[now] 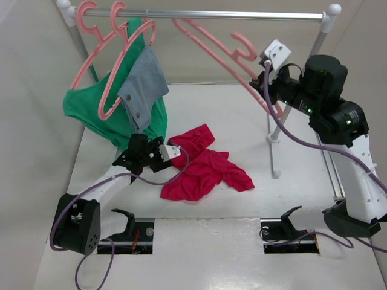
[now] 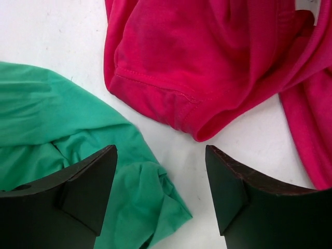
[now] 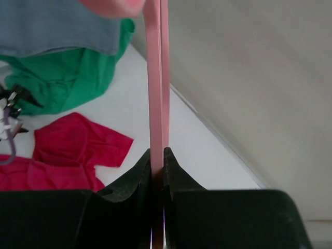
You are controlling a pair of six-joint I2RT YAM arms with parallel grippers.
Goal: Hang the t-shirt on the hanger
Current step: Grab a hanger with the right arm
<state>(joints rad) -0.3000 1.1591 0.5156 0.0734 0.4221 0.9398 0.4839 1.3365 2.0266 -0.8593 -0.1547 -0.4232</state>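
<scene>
The crimson t-shirt [image 1: 202, 166] lies crumpled on the white table, right of centre. My left gripper [image 1: 164, 153] is low over the table at the shirt's left edge. In the left wrist view it [image 2: 161, 168] is open and empty, with the t-shirt's hemmed sleeve [image 2: 207, 62] just ahead of the fingertips. My right gripper [image 1: 266, 95] is raised at the right and shut on the lower end of the salmon-pink hanger [image 1: 205, 42], which slants up toward the rail. In the right wrist view the jaws [image 3: 157, 155] pinch the hanger's thin bar [image 3: 156, 93].
A metal rail [image 1: 211, 15] on a stand [image 1: 275, 142] spans the back. Two pink hangers on it carry a green garment [image 1: 91, 109] and a small grey-blue garment [image 1: 144, 81]. Green cloth [image 2: 57, 135] lies under my left finger.
</scene>
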